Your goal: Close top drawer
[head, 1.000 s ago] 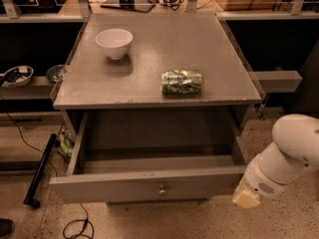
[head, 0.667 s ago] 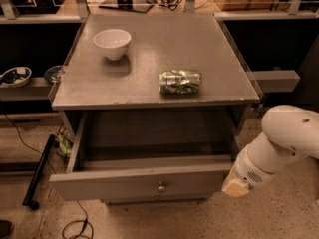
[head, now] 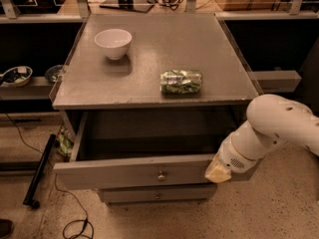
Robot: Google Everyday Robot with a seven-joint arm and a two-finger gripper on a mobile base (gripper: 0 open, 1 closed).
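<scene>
Top drawer stands well open under the tabletop. Likely a stiff, weighty box on slides; push the flat front near the knob. Tool sits at the front's right end; grip state cannot be told.

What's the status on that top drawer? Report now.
Pincer at right end of top drawer front panel. Drawer pulled out, wide open. Nothing visible blocking its travel.

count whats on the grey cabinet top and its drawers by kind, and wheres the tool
White round bowl: 1
Green shiny packet: 1
Grey drawers: 2, the open top drawer and a narrower drawer below
Total: 4
The tool is at the top drawer's front, right end.
</scene>
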